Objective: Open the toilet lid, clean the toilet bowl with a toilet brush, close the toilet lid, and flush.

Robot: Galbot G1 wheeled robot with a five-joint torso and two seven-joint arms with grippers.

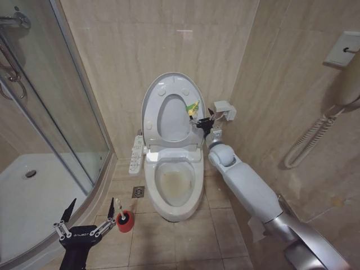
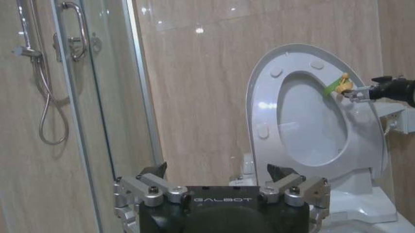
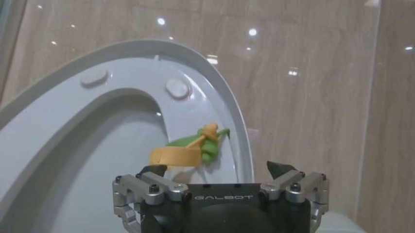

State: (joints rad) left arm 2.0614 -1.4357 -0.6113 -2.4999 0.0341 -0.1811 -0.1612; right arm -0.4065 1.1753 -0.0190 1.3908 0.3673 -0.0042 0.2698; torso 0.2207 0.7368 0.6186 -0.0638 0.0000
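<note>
The toilet lid [image 1: 173,121] stands upright against the back wall, with the ring seat [image 1: 151,109] raised in front of it. A yellow-green tag [image 3: 194,145] hangs at the raised edge. My right gripper [image 1: 201,121] sits open right at that tag, its fingers spread to either side [image 3: 217,167]. Below, the toilet bowl [image 1: 175,185] lies uncovered with yellowish staining on its bottom. The toilet brush [image 1: 120,211] stands in a red cup [image 1: 125,222] on the floor to the bowl's left. My left gripper [image 1: 91,212] hovers open just left of the brush.
A curved glass shower enclosure [image 1: 67,112] and white shower tray [image 1: 34,197] fill the left side. A floor drain [image 1: 138,192] lies between brush and bowl. The seat's control panel [image 1: 136,153] juts out at the left. A corded wall unit [image 1: 343,50] hangs at the right.
</note>
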